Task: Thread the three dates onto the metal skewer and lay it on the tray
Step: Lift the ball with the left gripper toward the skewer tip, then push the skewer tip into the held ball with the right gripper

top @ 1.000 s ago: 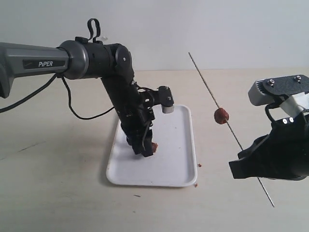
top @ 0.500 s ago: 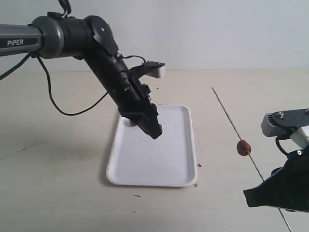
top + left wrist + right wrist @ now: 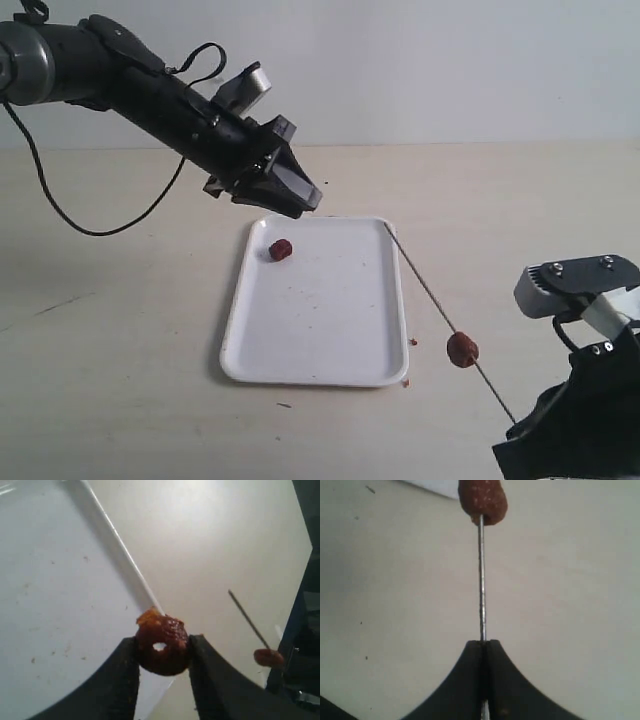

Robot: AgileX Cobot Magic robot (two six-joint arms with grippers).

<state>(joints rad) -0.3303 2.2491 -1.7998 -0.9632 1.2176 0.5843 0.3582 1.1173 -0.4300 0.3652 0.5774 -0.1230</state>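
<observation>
My left gripper (image 3: 303, 198) hangs above the far edge of the white tray (image 3: 330, 365), shut on a dark red-brown date (image 3: 162, 647) that has a hole through its middle. A second date (image 3: 280, 249) lies on the tray near its far left corner. The third date (image 3: 461, 349) sits threaded on the thin metal skewer (image 3: 425, 285), which slants over the table right of the tray. My right gripper (image 3: 482, 644) is shut on the skewer's (image 3: 481, 580) near end, and the threaded date (image 3: 482, 500) is a short way beyond its fingertips.
Small brown crumbs (image 3: 408, 343) lie on the table by the tray's near right corner. A black cable (image 3: 120, 225) from the left arm loops down over the table at the far left. The right arm's body (image 3: 580, 420) fills the bottom right corner.
The left gripper has risen off the tray with a date and swung back, uncovering another date on the tray. The right gripper has lowered the skewer, whose tip now reaches the tray's far right corner.
</observation>
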